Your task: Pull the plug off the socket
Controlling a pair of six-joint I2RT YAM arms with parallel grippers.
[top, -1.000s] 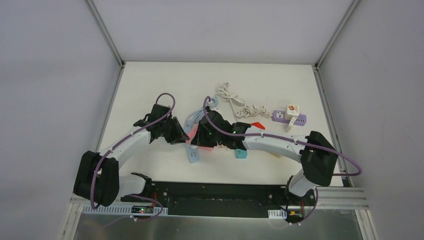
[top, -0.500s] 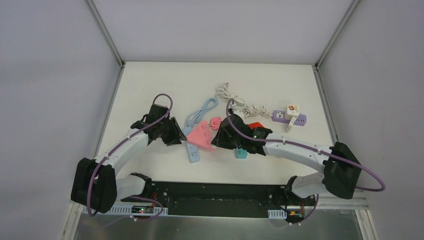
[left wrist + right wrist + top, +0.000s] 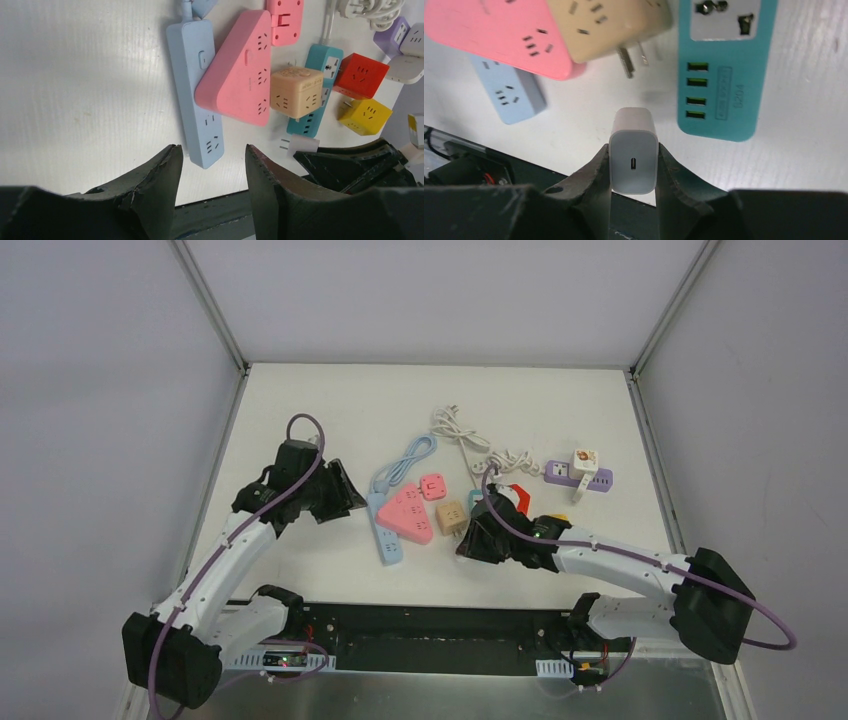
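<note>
A purple power strip [image 3: 600, 481] is seen far right (a white cube adapter [image 3: 584, 459] set on it), a white cable [image 3: 455, 427] is coiled beside it, and a red cube socket [image 3: 361, 76] is laid just beside a yellow cube socket [image 3: 365, 116].

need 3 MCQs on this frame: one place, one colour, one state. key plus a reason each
1. The beige cube lies:
A) between the pink socket and the teal strip
B) in a gripper
C) alone at the far edge

2. The charger in the right gripper is:
A) red
B) white
C) yellow

3. The left gripper is:
A) shut on a plug
B) open, empty
C) shut, empty

1A: the left wrist view shows pink on one side of it, teal on the other.
2B: the right wrist view shows a white body clamped in the jaws.
3B: its jaws stand apart with nothing between them.
</note>
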